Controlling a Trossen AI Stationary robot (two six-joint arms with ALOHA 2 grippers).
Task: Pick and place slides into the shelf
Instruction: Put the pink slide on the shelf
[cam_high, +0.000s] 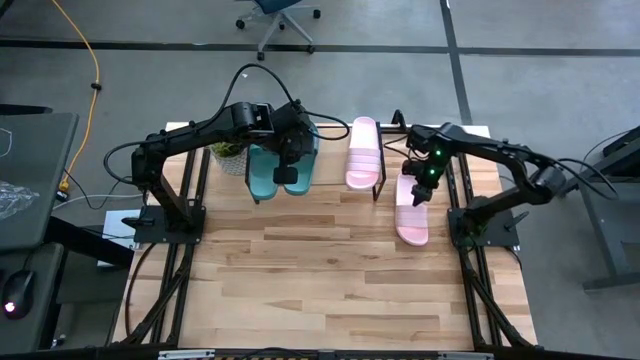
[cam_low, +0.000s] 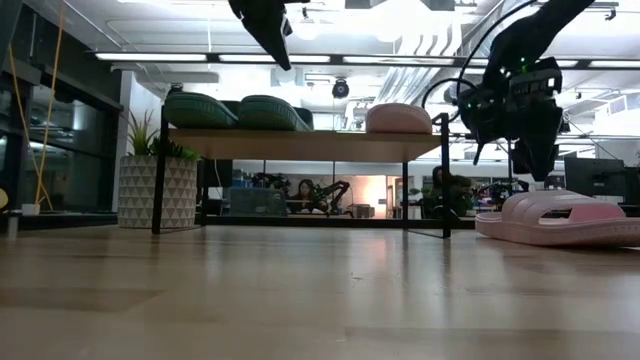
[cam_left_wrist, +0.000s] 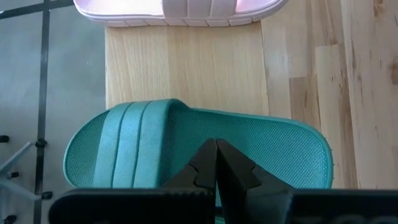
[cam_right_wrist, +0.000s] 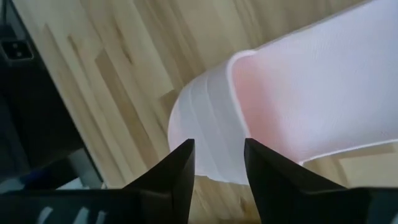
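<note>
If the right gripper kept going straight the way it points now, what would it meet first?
Most likely the pale pink slide lying on the table. The right gripper is open and points down at that slide's ribbed strap, which sits between its fingers in the right wrist view. The gap cannot be judged exactly.

From overhead you look straight down on the whole table (cam_high: 330, 290) and both arms. The low view puts you at tabletop height, facing level across it to the shelf (cam_low: 300, 143) and the room behind. Your left wrist camera sits close above a teal slide (cam_left_wrist: 186, 146) on the shelf; your right wrist camera close above a pink slide (cam_right_wrist: 311, 106) on the table, which the low view shares.
</note>
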